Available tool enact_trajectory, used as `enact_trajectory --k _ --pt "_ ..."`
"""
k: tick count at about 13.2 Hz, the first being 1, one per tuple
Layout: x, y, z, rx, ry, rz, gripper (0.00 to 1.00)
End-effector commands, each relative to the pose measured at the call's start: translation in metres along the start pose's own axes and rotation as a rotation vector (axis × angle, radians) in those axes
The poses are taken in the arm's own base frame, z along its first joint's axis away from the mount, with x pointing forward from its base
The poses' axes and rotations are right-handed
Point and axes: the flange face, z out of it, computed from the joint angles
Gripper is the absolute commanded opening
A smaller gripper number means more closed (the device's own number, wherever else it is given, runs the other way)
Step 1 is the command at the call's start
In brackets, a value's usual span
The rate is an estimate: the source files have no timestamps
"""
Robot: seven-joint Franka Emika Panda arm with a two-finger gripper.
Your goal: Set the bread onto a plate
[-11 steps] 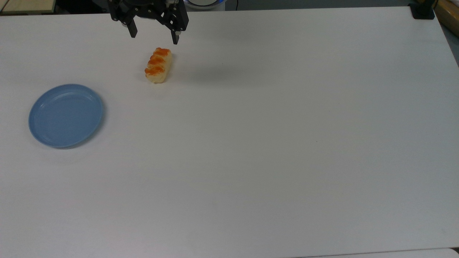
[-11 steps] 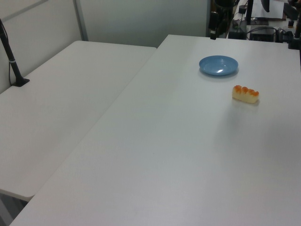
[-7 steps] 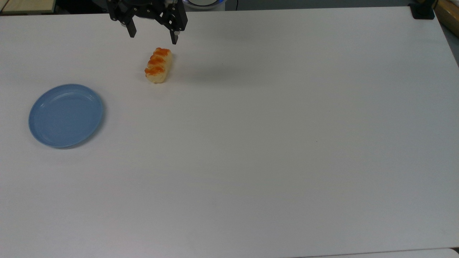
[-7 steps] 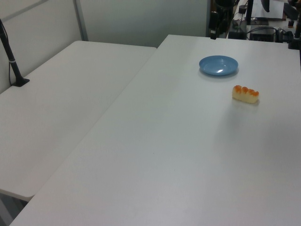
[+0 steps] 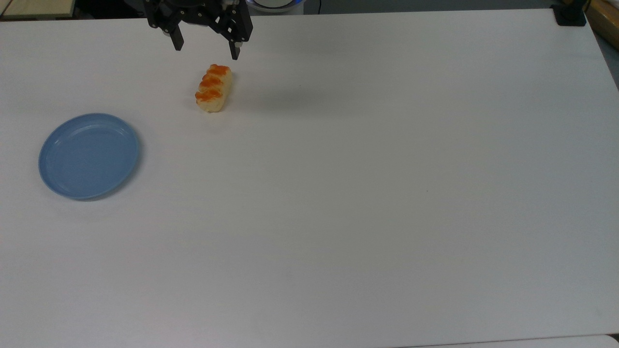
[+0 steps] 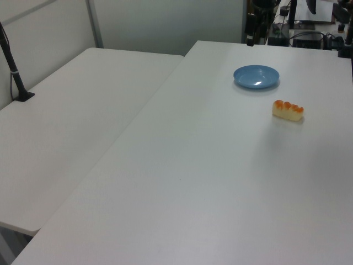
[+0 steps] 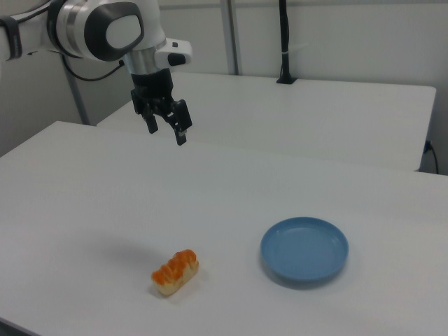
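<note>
The bread (image 5: 213, 88) is a pale-cream loaf with four orange-brown bumps, lying on the white table; it also shows as bread (image 6: 288, 110) and bread (image 7: 175, 271). The light-blue plate (image 5: 89, 155) sits bare at the top view's left, apart from the bread; also plate (image 6: 256, 76) and plate (image 7: 304, 250). My gripper (image 5: 207, 51) hangs open above the table just past the bread's far end in the top view. In the right view the gripper (image 7: 166, 133) hovers high over the table, fingers spread, holding nothing.
A white table (image 5: 367, 193) spans the scene. A second white table (image 6: 71, 116) adjoins it at the left view's left, with a black post (image 6: 14, 72) clamped on it. A black clamp (image 5: 569, 14) sits at the top view's far right corner.
The gripper has not moved. Bread and plate have not moved.
</note>
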Motion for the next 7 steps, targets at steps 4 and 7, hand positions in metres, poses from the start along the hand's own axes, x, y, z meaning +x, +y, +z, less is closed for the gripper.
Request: enact_trajectory --k 4,7 --pt "-0.0052 0.0038 -0.0075 0.018 -0.014 0.004 1.00" --pt "-0.0115 0.0094 -0.0048 0.013 -0.066 0.002 1.00"
